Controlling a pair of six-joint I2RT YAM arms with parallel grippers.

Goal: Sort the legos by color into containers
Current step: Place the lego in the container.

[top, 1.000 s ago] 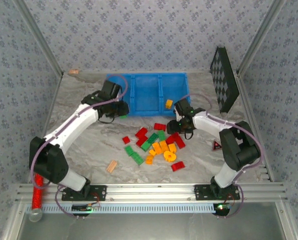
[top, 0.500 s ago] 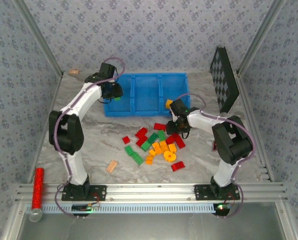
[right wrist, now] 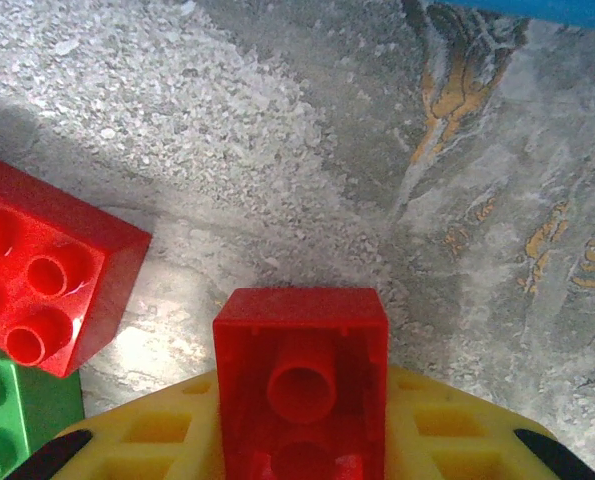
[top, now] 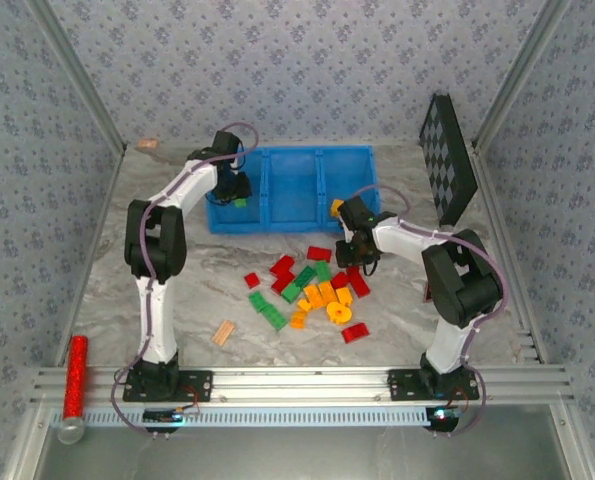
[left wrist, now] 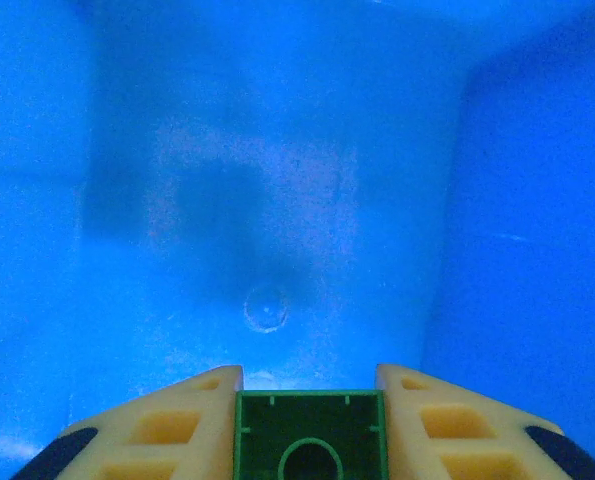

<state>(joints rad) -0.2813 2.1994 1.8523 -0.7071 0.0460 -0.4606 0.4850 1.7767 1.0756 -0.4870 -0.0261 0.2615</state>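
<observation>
Two bricks are in hand at once. The left gripper (left wrist: 310, 382), closed on a green brick (left wrist: 310, 440), hangs inside the blue bin's left compartment (left wrist: 277, 200), whose floor lies just below; I judge release comes next. The right gripper (right wrist: 302, 385) is clamped on a red brick (right wrist: 299, 340) low over the worktop (right wrist: 277, 150); it needs lifting toward the bin ahead

The right gripper (right wrist: 300, 445) clamps a red lego (right wrist: 300, 370) between its yellow fingers (right wrist: 147, 435), the brick's hollow underside facing the camera. On the marbled table (right wrist: 307, 150) to the left lies a second red lego (right wrist: 47, 265), studs up, with a green lego (right wrist: 17, 415) just beside it. A strip of the blue bin (right wrist: 537, 10) crosses the top right corner.
</observation>
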